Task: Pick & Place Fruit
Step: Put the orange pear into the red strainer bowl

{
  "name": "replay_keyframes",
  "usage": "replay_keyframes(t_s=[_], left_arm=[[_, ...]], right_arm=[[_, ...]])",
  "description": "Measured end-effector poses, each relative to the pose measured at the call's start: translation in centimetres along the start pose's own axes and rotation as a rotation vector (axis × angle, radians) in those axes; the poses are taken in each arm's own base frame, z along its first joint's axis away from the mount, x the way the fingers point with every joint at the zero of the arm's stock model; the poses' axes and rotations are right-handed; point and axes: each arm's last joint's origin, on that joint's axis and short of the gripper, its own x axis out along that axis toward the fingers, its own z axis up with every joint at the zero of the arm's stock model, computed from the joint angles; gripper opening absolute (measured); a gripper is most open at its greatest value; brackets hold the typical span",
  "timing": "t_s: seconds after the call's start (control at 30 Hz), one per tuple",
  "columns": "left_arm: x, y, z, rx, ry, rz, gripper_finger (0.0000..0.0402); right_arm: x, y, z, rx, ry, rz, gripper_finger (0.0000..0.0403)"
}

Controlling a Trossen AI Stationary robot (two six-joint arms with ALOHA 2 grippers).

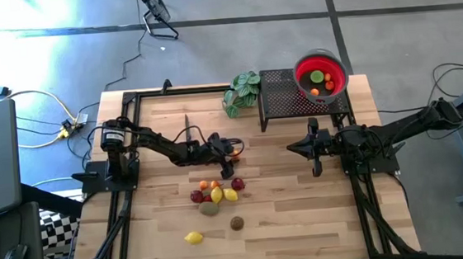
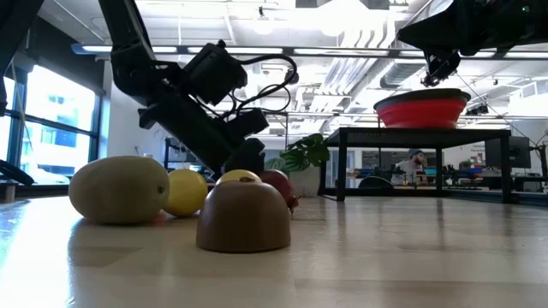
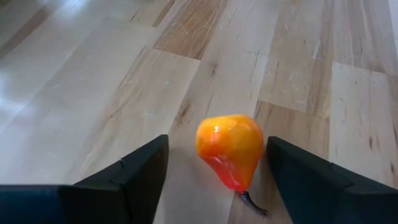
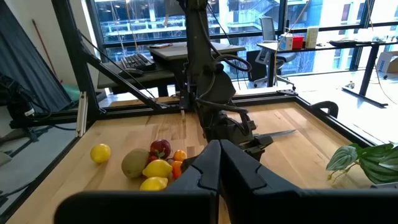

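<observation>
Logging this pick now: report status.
Left gripper jaws open, straddling orange pear on table. Right gripper shut, waiting mid-table. Nothing in the way.

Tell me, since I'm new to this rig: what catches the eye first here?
The left hand sits low on the table with its fingers open around an orange pear, next to a bright fruit pile at the table's middle. A red bowl already holding a few fruits stands on a black rack at the far right corner. The right hand waits shut, in front of the rack.
</observation>
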Motion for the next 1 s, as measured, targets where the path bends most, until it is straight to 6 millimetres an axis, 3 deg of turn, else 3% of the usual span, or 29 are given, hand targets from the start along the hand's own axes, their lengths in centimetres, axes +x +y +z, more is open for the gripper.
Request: replay_keyframes(t_s=[0.27, 1.0], left_arm=[[0.0, 0.01, 0.0, 0.0, 0.0, 0.004, 0.0213], [0.0, 0.01, -0.02, 0.001, 0.0, 0.004, 0.0168]], right_arm=[[0.0, 0.0, 0.0, 0.0, 0.0, 0.0, 0.0002], [0.0, 0.0, 0.0, 0.0, 0.0, 0.0, 0.0002]])
